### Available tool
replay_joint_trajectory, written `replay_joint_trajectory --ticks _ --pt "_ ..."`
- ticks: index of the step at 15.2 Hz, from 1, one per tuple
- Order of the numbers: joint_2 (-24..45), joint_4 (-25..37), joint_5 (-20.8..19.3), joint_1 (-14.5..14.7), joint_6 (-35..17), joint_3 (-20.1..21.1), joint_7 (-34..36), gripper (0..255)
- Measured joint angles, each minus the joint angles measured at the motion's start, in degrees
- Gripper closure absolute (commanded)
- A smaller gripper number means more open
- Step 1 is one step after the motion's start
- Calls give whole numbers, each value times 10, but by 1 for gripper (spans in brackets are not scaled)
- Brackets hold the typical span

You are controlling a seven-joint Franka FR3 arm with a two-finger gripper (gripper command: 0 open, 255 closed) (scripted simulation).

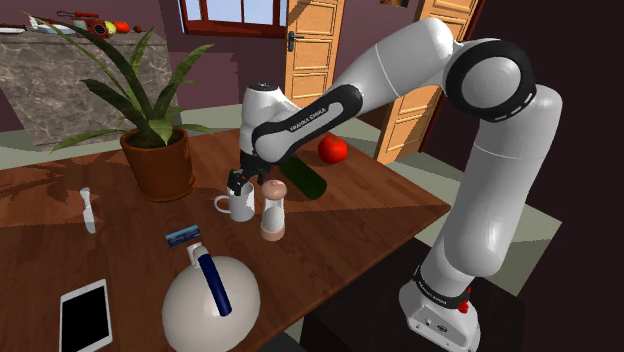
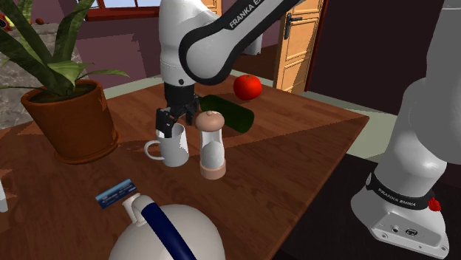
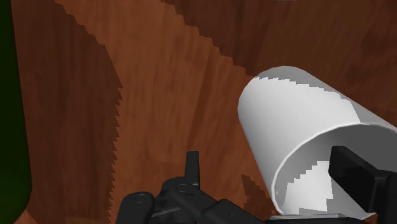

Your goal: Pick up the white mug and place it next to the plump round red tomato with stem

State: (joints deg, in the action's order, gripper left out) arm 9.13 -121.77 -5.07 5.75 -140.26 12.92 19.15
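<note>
On the wooden table, toward its middle in the shoulder view, the white mug stands upright. The gripper is at its rim. A wooden grinder stands just beside the mug. A dark green bottle lies between the mug and the red tomato, which sits near the far edge.

In the second exterior view, the mug's handle faces the potted plant, away from the grinder.

In the wrist view, the pincer is released. One finger is inside the mug and the other finger is outside, clear of the wall.

We judge three hazards:
1. Closing will draw the mug sideways, because only one finger is near the wall. The mug may bump the grinder.
2. A single-wall grasp may let the mug tilt on lifting.
3. A low carry toward the tomato would strike the bottle or topple the tall grinder, so we recommend lifting well clear first.
</note>
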Motion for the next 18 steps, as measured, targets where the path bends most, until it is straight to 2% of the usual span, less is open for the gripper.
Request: replay_joint_trajectory --ticks 7,8,18 --pt "7 -1 -3 0 -9 -1 2 0" --pt "7 -1 -3 0 -9 -1 2 255" --pt "7 -1 -3 0 -9 -1 2 255"
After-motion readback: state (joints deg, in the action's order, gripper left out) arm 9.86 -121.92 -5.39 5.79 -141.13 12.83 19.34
